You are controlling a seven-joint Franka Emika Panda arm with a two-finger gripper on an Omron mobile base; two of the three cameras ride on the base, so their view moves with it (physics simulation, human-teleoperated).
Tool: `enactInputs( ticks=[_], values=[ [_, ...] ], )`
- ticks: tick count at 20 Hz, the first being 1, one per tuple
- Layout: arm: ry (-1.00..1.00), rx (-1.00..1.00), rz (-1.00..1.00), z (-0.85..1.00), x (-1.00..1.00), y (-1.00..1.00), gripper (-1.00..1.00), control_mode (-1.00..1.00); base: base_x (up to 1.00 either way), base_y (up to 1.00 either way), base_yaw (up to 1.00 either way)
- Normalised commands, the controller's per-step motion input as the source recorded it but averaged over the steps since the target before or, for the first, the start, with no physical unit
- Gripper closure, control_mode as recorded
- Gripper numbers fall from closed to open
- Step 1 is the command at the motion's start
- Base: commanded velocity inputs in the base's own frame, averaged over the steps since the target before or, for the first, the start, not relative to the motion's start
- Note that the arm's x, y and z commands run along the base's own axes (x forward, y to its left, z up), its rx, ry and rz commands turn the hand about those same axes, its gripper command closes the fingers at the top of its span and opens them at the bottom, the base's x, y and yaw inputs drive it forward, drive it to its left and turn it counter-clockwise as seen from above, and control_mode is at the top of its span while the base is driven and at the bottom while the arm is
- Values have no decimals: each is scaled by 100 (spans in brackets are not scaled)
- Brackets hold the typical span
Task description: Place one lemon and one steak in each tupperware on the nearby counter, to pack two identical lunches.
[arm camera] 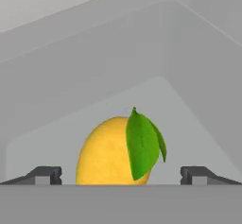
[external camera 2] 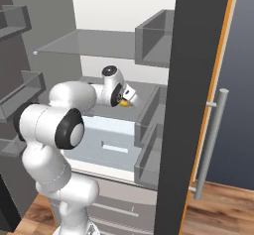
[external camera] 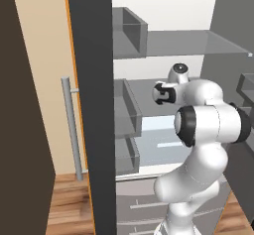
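Lemon [arm camera: 111,150] sits on a fridge shelf [external camera 2: 106,111], centred between the spread jaws. Judged light, firm, slick-skinned; best pinched across its widest middle, clear of the leaf [arm camera: 142,145].

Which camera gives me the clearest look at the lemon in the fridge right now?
The hand view: the lemon sits large between the open fingers, green leaf facing the camera. The right base view shows a yellow sliver beside the hand. In the left base view the arm blocks it.
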Motion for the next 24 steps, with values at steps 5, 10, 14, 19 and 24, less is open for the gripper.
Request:
enactInputs(
  ticks=[5,10,14,19,24],
  values=[
    [0,0,0,-7,47,-5,-100,-100,0,0,0],
    [0,0,0,-18,13,-4,-100,-100,0,0,0],
    [1,0,0,-30,0,0,-100,-100,0,0,0],
    [1,0,-1,-33,0,0,-100,-100,0,0,0],
    [4,0,-2,-36,-1,0,-100,-100,0,0,0]
  ],
)
